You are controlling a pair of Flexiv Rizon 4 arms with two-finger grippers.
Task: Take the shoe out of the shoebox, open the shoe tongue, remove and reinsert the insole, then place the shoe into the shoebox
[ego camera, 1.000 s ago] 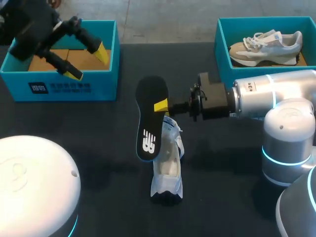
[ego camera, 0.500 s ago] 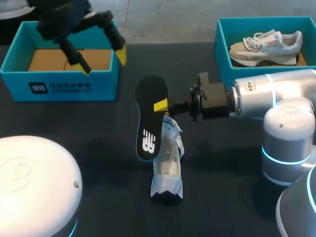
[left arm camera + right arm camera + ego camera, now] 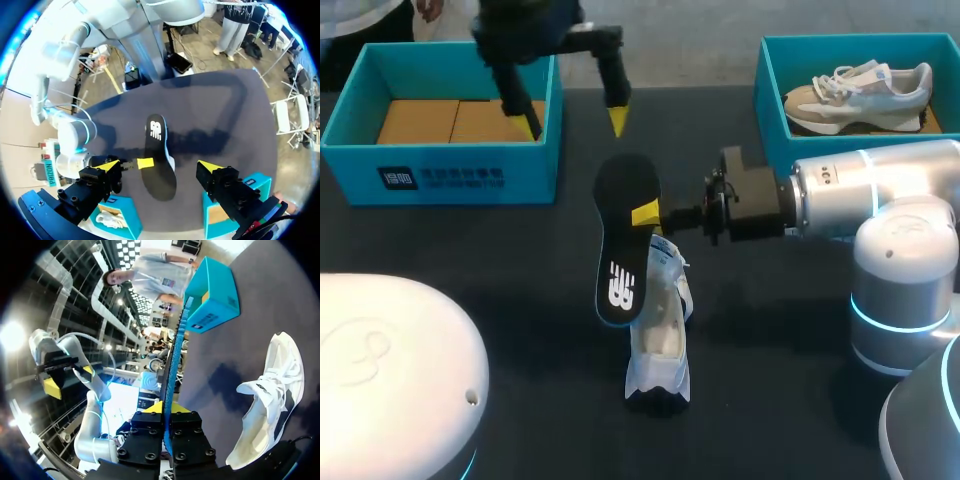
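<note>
On the dark counter [image 3: 520,250] the teal cardboard shoebox [image 3: 440,175] holds no shoe, and the white fabric shoe [image 3: 660,340] is laid apart from it. The black foam insole [image 3: 625,235] is gripped by the right end effector [image 3: 648,213] above the shoe. The left end effector [image 3: 575,125] is held open. Reinsertion and boxing are judged not yet done.

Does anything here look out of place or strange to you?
Only the black insole: it is out of the white shoe and pinched on edge in the right gripper, held above the table. That suits the job under way. Nothing looks spilled or broken.
</note>
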